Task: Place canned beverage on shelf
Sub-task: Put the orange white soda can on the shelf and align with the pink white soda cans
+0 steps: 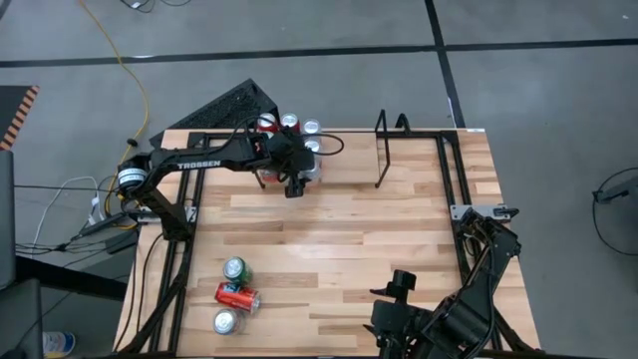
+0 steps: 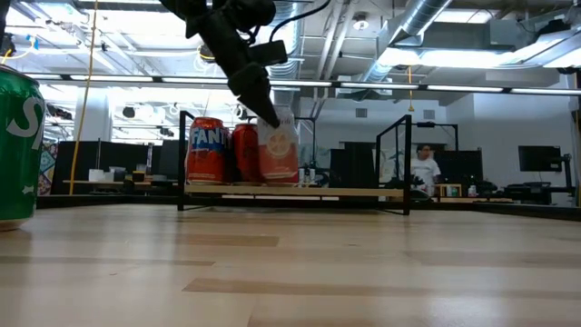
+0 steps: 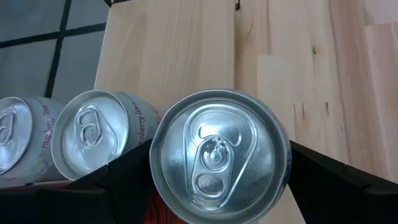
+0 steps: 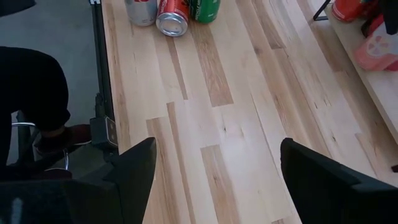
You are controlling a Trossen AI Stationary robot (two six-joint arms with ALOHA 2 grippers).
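The left end effector (image 1: 292, 182) hangs over the left end of the shelf (image 2: 295, 192) at the far edge of the desk (image 1: 339, 249). Its fingers (image 3: 124, 180) stand apart on either side of a can (image 3: 219, 154) that sits upright on the shelf; whether they actually touch it I cannot tell. From its wrist view two more cans (image 3: 93, 134) stand in a row just beside that one. From table height an orange Fanta can (image 2: 205, 151) and a red can (image 2: 245, 153) show beside the pale orange one under the arm.

Near the front left corner of the desk three more cans wait together: a green one (image 1: 235, 268) upright, a red one (image 1: 237, 296) lying on its side, and a silver one (image 1: 225, 321) upright.

The right end effector (image 1: 399, 289) hovers over the near right edge, fingers apart and holding nothing. A person stands in the room beyond the desk.
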